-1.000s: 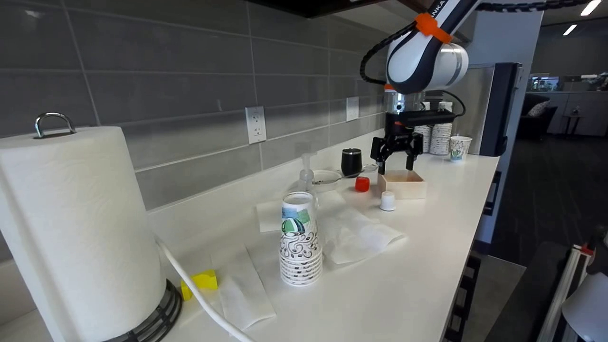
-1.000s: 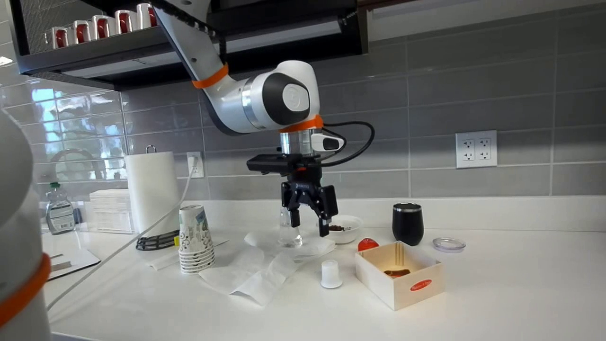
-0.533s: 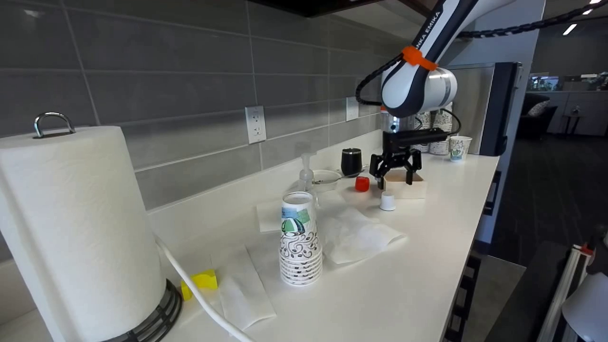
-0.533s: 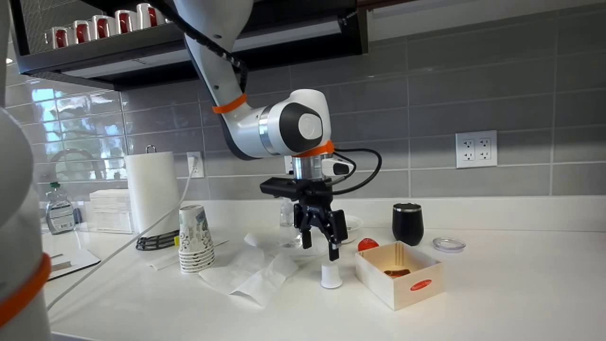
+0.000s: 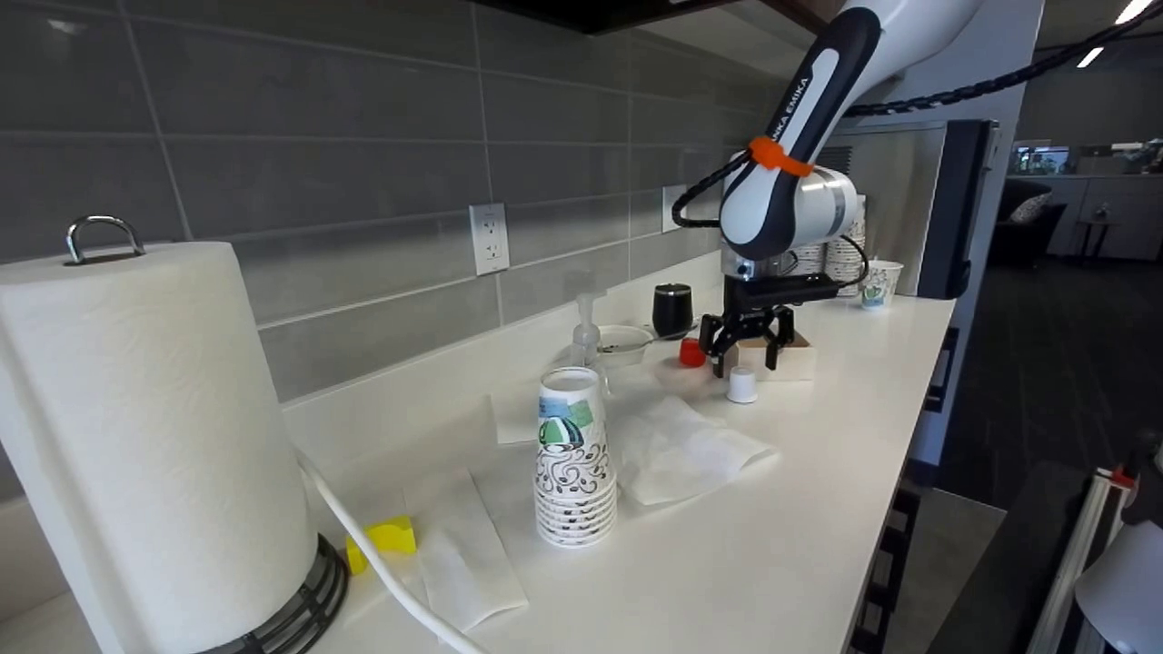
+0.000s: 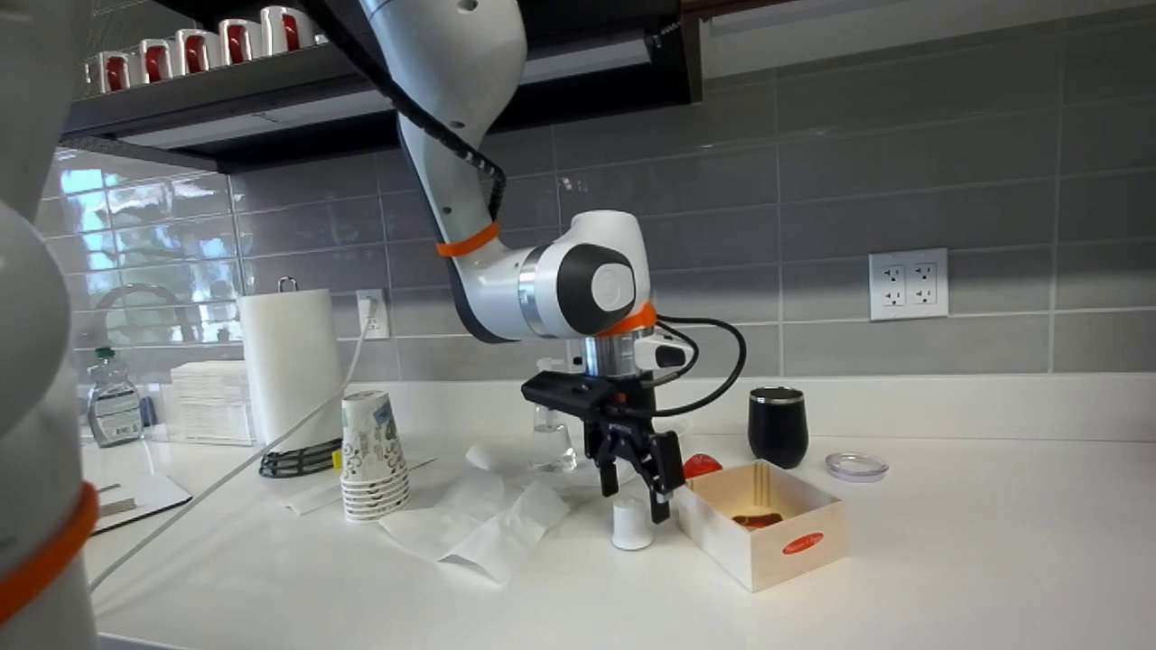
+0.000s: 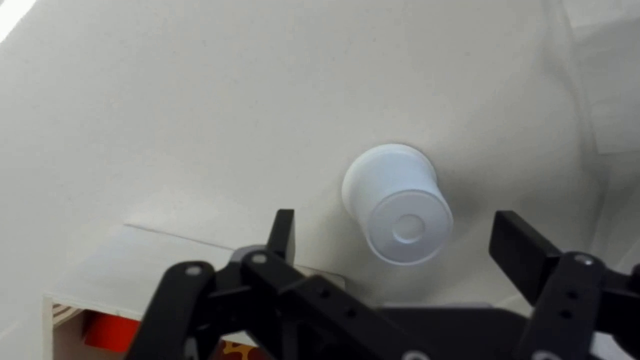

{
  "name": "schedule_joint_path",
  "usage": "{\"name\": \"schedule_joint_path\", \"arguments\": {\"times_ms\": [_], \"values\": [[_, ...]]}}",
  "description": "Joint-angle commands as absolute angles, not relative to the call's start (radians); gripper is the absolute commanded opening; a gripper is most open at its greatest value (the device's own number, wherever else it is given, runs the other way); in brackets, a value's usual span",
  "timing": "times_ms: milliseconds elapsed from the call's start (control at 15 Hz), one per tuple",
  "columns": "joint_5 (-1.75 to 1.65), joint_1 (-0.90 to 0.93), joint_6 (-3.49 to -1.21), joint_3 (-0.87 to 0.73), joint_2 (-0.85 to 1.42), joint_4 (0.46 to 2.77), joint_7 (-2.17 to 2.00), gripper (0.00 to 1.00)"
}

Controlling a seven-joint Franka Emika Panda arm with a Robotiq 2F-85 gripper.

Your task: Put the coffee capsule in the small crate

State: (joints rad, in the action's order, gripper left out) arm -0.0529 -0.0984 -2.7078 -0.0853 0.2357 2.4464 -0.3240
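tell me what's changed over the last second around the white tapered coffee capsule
In an exterior view, the black two-finger gripper has come down and rightward, closer to the white tapered plastic coffee capsule. It stays open; nothing was taken hold of or let go. The capsule and the small pale rectangular wooden crate stayed put.

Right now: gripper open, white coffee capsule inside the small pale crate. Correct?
Not inside: the white coffee capsule stands on the countertop, beside the small pale crate, as an exterior view shows. The gripper is open, as you say.
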Motion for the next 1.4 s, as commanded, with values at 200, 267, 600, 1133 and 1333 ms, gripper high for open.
{"name": "schedule_joint_path", "arguments": {"times_ms": [200, 267, 600, 1133, 1333], "values": [[-0.024, -0.061, -2.744, -0.112, 0.308, 2.391, -0.325, 0.56], [-0.020, -0.061, -2.744, -0.112, 0.312, 2.388, -0.322, 0.49], [0.004, -0.059, -2.732, -0.107, 0.311, 2.384, -0.314, 0.14], [0.024, -0.067, -2.672, -0.104, 0.222, 2.416, -0.284, 0.14], [0.015, -0.070, -2.643, -0.121, 0.140, 2.445, -0.289, 0.14]]}}
